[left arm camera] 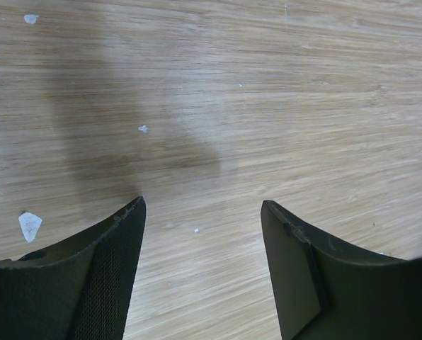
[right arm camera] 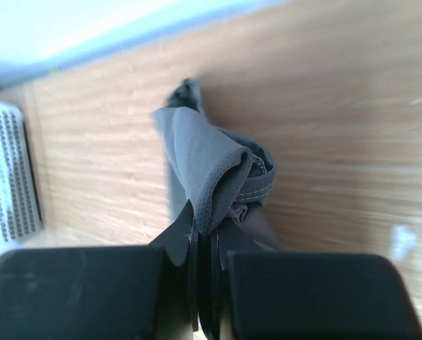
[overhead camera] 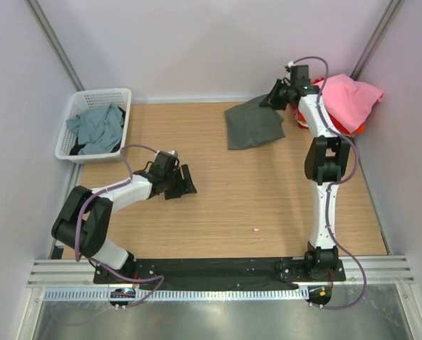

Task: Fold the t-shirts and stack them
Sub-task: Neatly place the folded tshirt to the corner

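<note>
Clamps right fingers [right arm camera: 303, 290] on bunched edge of soft, limp, light charcoal t-shirt [overhead camera: 253, 127]; holds left fingers [left arm camera: 105, 269] apart, empty. Probably handles best by corners.

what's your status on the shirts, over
Right gripper shut on edge of dark charcoal-grey cloth t-shirt. Left gripper open, empty, over wooden table. Nothing lying on that shirt.

matt wood table [overhead camera: 218, 205], soft cloth shirt [overhead camera: 253, 126]
</note>
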Robot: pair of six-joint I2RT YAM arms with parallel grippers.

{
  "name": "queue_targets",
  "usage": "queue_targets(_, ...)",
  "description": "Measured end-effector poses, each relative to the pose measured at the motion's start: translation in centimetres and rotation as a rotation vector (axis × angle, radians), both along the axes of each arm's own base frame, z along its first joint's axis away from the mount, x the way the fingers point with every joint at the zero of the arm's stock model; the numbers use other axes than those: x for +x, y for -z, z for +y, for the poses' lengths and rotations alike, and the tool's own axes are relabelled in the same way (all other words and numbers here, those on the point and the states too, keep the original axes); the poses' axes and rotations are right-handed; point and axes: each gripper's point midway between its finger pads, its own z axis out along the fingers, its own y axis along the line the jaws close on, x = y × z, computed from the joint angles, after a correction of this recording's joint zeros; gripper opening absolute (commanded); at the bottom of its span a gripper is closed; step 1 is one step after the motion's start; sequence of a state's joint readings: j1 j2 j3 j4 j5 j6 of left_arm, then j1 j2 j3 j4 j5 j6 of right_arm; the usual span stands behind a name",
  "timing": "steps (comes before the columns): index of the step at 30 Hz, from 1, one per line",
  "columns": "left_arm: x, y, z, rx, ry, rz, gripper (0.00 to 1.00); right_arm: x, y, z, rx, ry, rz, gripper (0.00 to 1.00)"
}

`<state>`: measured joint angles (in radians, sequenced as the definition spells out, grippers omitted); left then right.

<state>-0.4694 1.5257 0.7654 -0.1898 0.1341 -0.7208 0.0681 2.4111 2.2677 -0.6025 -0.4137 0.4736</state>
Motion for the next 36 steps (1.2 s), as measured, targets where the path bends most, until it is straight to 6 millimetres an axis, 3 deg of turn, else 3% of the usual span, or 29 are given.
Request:
queue_targets(4,-0.1,0.0,-0.1,0.008,0.005,-0.005,0.66,1.6,-5.3,-3.4,-0.029,0.056,-0.100,0.02)
queue_targets(7,-0.1,0.1,-0.1,0.010,0.007,-0.007,0.66,2.6,-9.4,-5.0,-0.055,0.089,-0.202,0.01)
queue_targets(9,0.0,0.1,-0.2,0.012,0.008,-0.009,0.66,2.7,-10.9,-5.5,-0.066,0.101,-0.238,0.01)
queue_targets(15,0.0,0.1,-0.1,0.022,0.014,-0.017,0.64,2.7,-11.9,-7.3,-0.084,0.135,-0.254,0.01)
queue_targets(23,-0.1,0.2,-0.3,0.042,0.023,-0.029,0.61,3.1,-13.6,-12.6,-0.070,0.243,-0.278,0.01)
queue_targets(36,-0.2,0.4,-0.4,0.071,0.022,-0.045,0.58,3.7,-18.8,-20.2,0.034,0.425,-0.400,0.01)
